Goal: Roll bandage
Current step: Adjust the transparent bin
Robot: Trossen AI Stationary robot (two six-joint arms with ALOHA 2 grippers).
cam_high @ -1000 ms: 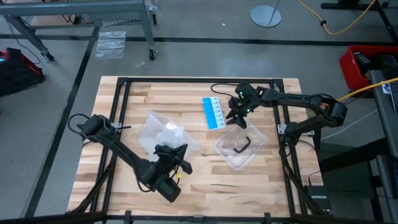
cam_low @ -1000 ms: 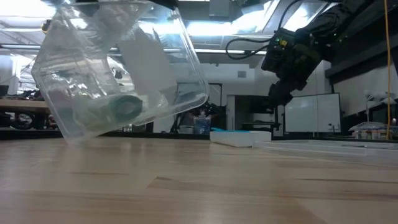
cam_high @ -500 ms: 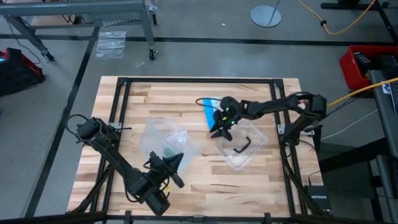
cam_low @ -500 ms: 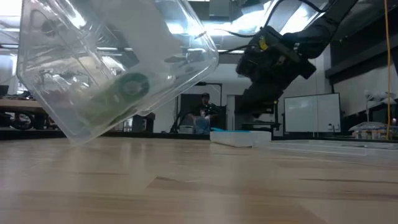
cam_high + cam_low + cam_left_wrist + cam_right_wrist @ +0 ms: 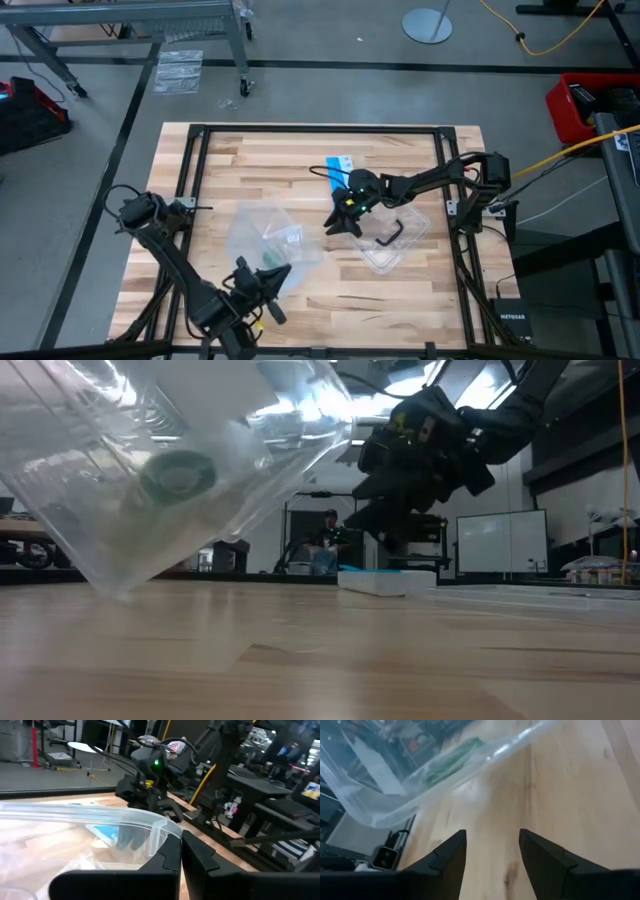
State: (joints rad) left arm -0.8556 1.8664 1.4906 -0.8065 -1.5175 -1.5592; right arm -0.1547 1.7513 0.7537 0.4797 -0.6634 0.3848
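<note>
I have the bench (image 5: 300, 150) in front of me, butcher-block wood inside a black frame. On it the biggest item is the clear plastic tub (image 5: 262, 232), tipped up on one edge; I judge I'm tilting it so the contents slide toward the open mouth. My left claw (image 5: 181, 851) is clenched on the tub's rim, which is what keeps it canted. The tub's clear lid (image 5: 388, 238) lies flat off to my right with a small black hooked piece resting on it. Beyond that, the blue-and-white card (image 5: 340, 165) sits partly under my right arm. My right claw (image 5: 492, 852) hangs over the wood just beside the tub's mouth, fingers spread and holding nothing, placed there to receive. The bandage (image 5: 178, 473), a dark green rolled cylinder, lies inside the tilted tub against its wall.
</note>
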